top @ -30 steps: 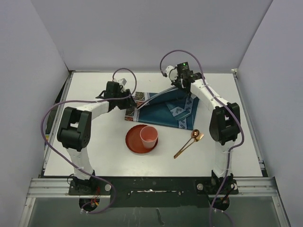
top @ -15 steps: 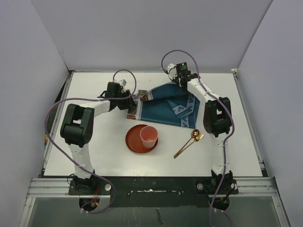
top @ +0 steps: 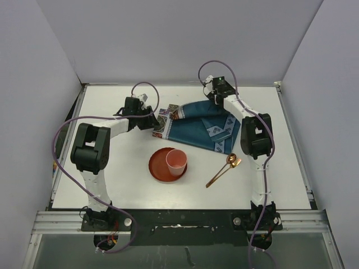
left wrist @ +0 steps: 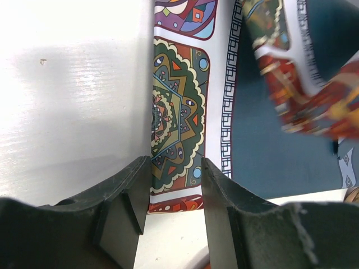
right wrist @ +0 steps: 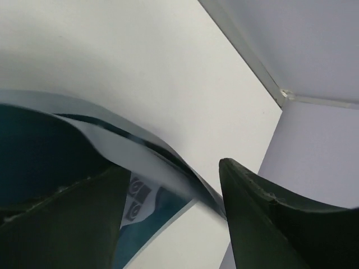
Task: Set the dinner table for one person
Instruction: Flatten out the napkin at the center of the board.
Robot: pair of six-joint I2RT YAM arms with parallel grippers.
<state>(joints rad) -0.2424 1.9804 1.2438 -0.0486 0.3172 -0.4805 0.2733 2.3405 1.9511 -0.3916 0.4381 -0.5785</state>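
counter (top: 112,185): 1, white, spans beyond the arm bases, under everything | plate (top: 159,170): 1, red, with 1 pink cup (top: 175,161) on it | copper utensils (top: 223,171): 2, together, right of plate | placemat (top: 196,130): 1, teal, far edge curled | left claw (left wrist: 175,162): apart over the patterned end | right claw (right wrist: 168,168): apart, curled edge between, shown only by its wrist view

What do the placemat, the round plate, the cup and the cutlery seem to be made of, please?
Placemat: flexible printed sheet, perhaps vinyl or coated fabric; one end curls upward.
Plate: red-brown, matte; plastic or ceramic, unclear.
Cup: pink, thin-walled, probably plastic.
Cutlery: copper-coloured metal, apparently polished, since it glints.
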